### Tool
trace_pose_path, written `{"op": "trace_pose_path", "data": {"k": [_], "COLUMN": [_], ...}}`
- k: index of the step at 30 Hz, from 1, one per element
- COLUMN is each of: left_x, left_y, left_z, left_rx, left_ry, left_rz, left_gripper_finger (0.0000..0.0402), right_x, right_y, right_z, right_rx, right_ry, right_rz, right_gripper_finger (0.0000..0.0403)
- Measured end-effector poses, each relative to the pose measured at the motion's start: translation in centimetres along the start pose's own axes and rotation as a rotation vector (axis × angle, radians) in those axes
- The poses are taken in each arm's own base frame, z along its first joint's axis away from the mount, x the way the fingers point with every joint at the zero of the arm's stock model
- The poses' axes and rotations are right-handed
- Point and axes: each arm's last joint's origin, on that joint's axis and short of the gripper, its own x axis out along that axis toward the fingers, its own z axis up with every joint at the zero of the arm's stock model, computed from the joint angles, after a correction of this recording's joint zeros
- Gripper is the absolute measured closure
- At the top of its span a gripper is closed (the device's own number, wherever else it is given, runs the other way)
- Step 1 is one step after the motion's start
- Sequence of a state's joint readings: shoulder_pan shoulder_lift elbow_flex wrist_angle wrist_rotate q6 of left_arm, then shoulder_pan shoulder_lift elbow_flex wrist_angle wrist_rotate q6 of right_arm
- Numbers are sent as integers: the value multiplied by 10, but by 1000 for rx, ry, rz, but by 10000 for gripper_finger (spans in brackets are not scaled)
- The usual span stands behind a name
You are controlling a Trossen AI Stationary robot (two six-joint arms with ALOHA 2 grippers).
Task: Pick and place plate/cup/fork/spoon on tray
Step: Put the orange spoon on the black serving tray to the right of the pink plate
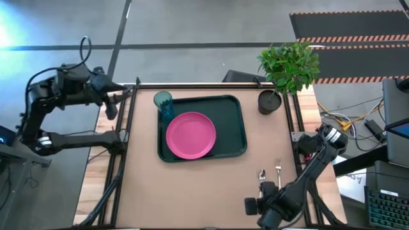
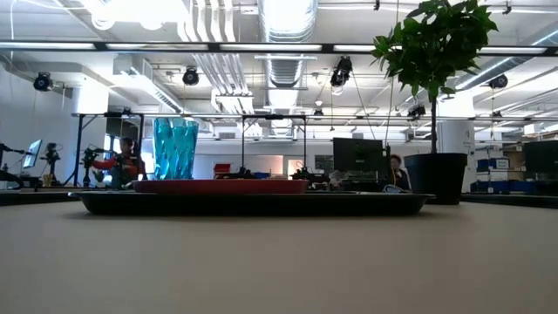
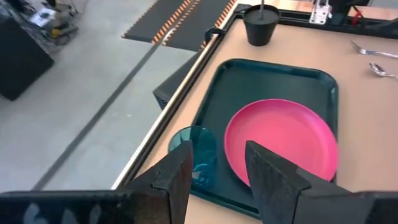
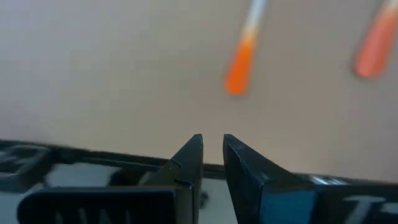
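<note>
The left gripper (image 1: 115, 102) waited off the table's (image 1: 192, 191) left edge, its fingers (image 3: 180, 177) open and empty. On the tray (image 1: 233, 131) stood the cup (image 1: 163, 102) beside the plate (image 1: 190, 135). The spoon (image 1: 262, 174) and fork (image 1: 278, 168) lay on the table just beyond the right gripper (image 4: 211, 152), whose fingers (image 4: 189, 162) were nearly closed, holding nothing.

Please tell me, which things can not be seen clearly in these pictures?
- Fork and spoon: tiny in high view; right wrist view blurs the two orange handles, so which is which is unclear.
- Plate: low view shows only its edge above the tray rim.
- Right pincer: partly hidden under its arm in high view.
</note>
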State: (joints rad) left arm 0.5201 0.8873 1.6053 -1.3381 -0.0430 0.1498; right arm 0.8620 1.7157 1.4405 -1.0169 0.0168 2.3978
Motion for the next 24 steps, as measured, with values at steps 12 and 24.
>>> {"op": "trace_pose_path", "data": {"k": [12,24], "left_x": [12,5], "left_y": [-1,-2], "left_z": [5,1], "left_rx": [-6,100], "left_ry": [37,18], "left_rz": [-63,-61], "left_gripper_finger": [271,271], "right_x": [21,45], "right_y": [-2,9], "right_z": [34,72], "right_rx": [39,131], "right_ry": [-85,-138], "right_rz": [-168,-177], "right_gripper_finger": [340,224]}}
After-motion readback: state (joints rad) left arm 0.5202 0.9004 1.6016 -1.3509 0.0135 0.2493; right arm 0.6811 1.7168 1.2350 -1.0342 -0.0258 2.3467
